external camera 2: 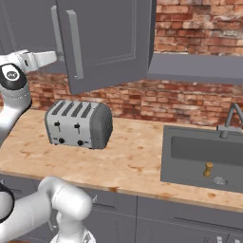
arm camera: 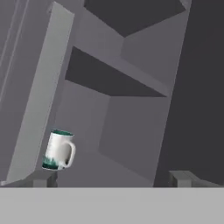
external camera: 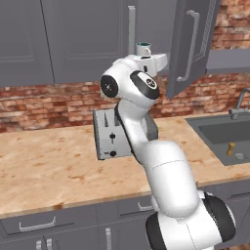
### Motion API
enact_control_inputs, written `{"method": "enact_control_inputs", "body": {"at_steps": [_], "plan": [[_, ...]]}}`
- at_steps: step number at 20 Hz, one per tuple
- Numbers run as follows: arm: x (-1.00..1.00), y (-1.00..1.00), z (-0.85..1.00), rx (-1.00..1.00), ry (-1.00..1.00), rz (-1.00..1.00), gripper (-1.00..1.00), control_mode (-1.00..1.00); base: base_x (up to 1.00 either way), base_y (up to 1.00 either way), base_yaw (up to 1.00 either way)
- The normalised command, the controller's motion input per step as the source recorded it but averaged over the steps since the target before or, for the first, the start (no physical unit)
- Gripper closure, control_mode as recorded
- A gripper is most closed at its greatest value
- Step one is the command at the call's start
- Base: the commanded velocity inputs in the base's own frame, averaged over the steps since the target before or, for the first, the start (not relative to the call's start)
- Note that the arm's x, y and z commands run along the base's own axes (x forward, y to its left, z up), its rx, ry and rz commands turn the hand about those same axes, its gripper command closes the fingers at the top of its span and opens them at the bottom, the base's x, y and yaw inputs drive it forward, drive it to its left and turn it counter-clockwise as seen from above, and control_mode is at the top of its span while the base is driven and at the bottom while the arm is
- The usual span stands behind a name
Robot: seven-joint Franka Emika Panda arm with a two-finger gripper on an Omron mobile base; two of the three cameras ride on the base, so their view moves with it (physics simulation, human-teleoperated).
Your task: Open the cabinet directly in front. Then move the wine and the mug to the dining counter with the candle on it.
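Left base view: one mug (external camera: 143,48) on bottom shelf of cabinet (external camera: 88,39), right door (external camera: 190,44) swung open; one toaster (external camera: 111,133), one sink (external camera: 225,134).
Right base view: same door, toaster, sink, mug hidden.
Hand view: one mug, gripper (arm camera: 112,178) spread wide, empty, short of mug.

- The mug (external camera: 143,49) is half hidden behind the arm's wrist in the left base view.
- The open cabinet door (external camera 2: 107,42) runs off the top edge.
- The sink (external camera 2: 204,159) is cut at the right edge.
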Motion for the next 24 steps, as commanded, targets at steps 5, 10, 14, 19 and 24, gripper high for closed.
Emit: {"method": "enact_control_inputs", "body": {"at_steps": [5, 10, 14, 19, 24], "plan": [[0.20, -0.72, 0.00, 0.00, 0.00, -0.10, -1.00, -1.00, 0.00, 0.00, 0.00], [-0.21, -0.99, 0.00, 0.02, -0.02, -0.03, -1.00, -1.00, 0.00, 0.00, 0.00], [-0.52, -1.00, -0.04, 0.00, -0.03, 0.00, -1.00, -1.00, 0.00, 0.00, 0.00], [-0.21, -1.00, -0.20, 0.00, -0.06, 0.00, -1.00, -1.00, 0.00, 0.00, 0.00], [0.01, -1.00, -0.22, 0.00, -0.10, 0.00, -1.00, -1.00, 0.00, 0.00, 0.00]]}}
